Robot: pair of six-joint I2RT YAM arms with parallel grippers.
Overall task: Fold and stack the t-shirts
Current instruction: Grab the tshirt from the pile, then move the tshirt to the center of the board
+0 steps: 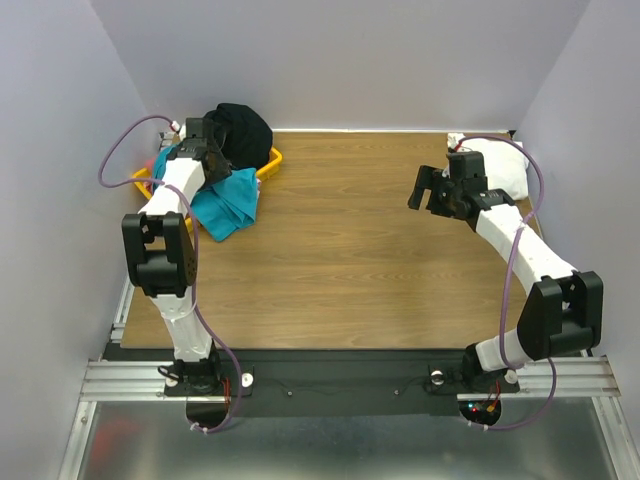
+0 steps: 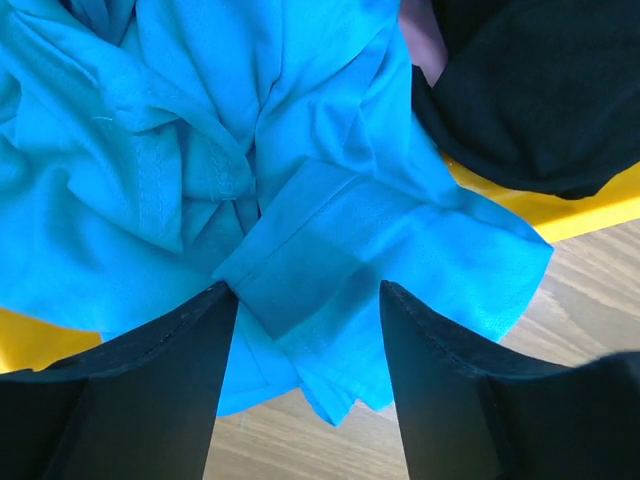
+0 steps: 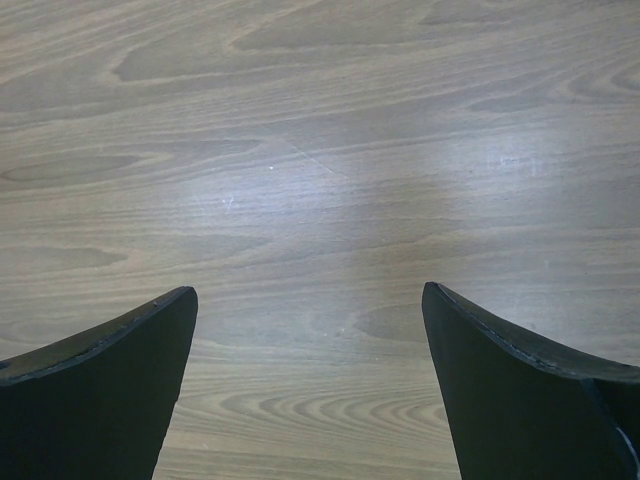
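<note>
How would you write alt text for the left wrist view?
A crumpled teal-blue t-shirt fills the view, spilling from a yellow tray onto the wooden table. The left pincer holds its dark fingers open either side of a fold. A black t-shirt lies upper right.

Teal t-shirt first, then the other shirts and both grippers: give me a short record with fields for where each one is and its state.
teal t-shirt: crumpled, spilling from the yellow tray onto the table
black t-shirt: bunched on the tray's far side
white t-shirt: far right of the table
left gripper: open, fingers either side of a teal fold
right gripper: open, over bare wood, holding nothing
</note>
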